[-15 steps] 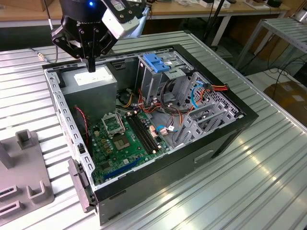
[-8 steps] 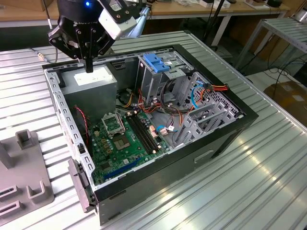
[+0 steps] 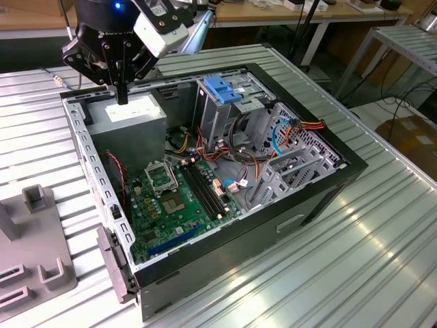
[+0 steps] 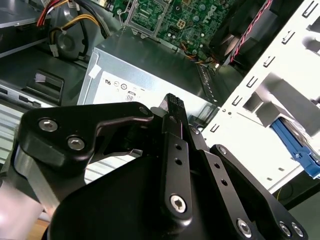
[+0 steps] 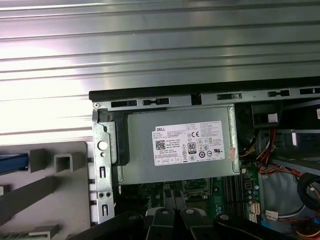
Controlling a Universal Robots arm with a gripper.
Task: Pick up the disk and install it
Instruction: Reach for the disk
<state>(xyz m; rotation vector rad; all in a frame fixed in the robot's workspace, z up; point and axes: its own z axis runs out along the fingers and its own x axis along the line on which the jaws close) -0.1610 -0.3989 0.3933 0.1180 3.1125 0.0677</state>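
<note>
Claw [image 3: 121, 96] is closed down narrow, fingertips [image 4: 172, 101] together, nothing held. I have it hanging over the power supply [image 5: 182, 147] in a corner of the open case, tips pointing down just above the labelled top. I can't tell whether they touch it.

Next out from the claw is the case's perforated side wall [image 4: 280, 65], just beside the power supply. The disk [image 4: 300, 154] is on the far side of that wall, outside the case. The second wrist view shows its blue rail with a bit of grey body above it, next to a post of the grey fixture [image 5: 60, 195]. The first wrist view shows a blue edge on that fixture too. So the disk is well apart from the claw with the wall between them, and not gripped. Most of it is cut off at the frame edge, so I can't say how it sits.

Inside the case, the motherboard [image 3: 174, 195] lies beyond the power supply. Further across, the blue latch piece [image 3: 222, 89] sits on top of the drive cage, well away from the claw. Case and fixture both rest on the ribbed metal table [image 3: 355, 232].
</note>
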